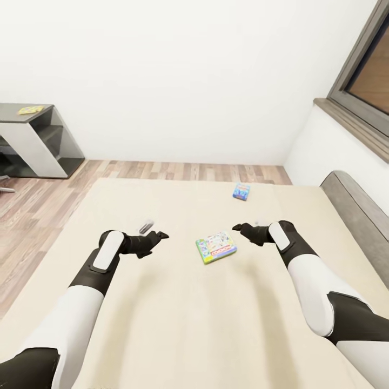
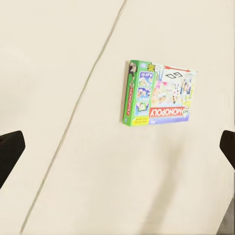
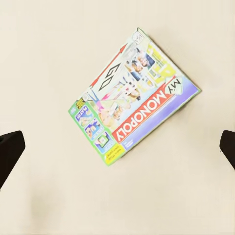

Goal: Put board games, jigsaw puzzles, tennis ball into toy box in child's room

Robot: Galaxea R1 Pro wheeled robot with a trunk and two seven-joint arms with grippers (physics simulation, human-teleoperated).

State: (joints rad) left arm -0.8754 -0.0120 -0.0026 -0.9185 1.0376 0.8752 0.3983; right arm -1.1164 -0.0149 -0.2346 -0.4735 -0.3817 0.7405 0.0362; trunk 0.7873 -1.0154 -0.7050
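1. The Monopoly box (image 1: 216, 247) lies flat on the bed (image 1: 162, 324), face up, between the two arms. It is slightly skewed to the mattress edges, so a pick will likely need a wrist turn to square up with its sides.
2. The blue game (image 1: 241, 191) rests farther up the bed, well apart from the Monopoly box, near the far edge. Its print is too small to read.
3. The right gripper (image 1: 243, 229) hovers just beside the box, empty. In its wrist view the box (image 3: 133, 96) sits between the two wide-spread fingertips (image 3: 10, 154), which suggests this arm is lining up over it.
4. The left gripper (image 1: 156, 237) is also spread wide and holds nothing. Its wrist view shows the box (image 2: 155, 93) off to one side, so it looks less well placed.
5. A small grey thing (image 1: 146, 226) lies on the bed by the left gripper; I cannot tell what it is.
6. On the surface (image 1: 32, 116) at far left a yellow flat item (image 1: 30, 110) shows, possibly the third game. The surface is cut off by the frame edge.
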